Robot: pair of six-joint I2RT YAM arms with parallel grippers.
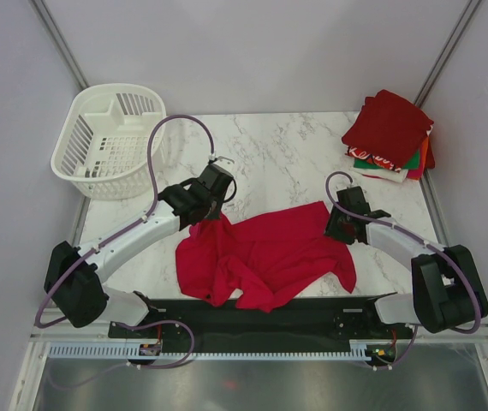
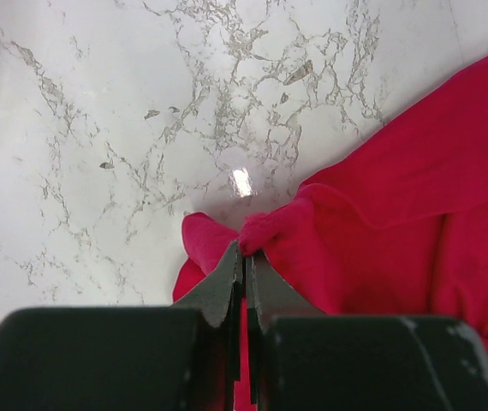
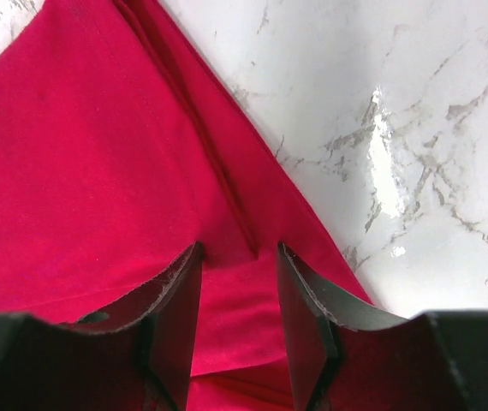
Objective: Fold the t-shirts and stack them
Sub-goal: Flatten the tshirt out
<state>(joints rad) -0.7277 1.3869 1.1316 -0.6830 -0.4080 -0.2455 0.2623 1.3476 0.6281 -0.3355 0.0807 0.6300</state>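
Crumpled bright red soft cloth t-shirt at near table edge, between arms: likely light, limp, clingy; best taken at hem or shoulder corners. Left gripper clamped on bunched fold. Right gripper jaws apart astride hem. White marble-pattern tabletop smooth, roomy. Folded shirt stack far right. White slatted plastic basket far left.

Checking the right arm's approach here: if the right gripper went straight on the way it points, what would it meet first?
The red t-shirt. The right gripper points down at it, jaws apart astride a seam, with the marble table under the cloth. How close the tips are is unclear.
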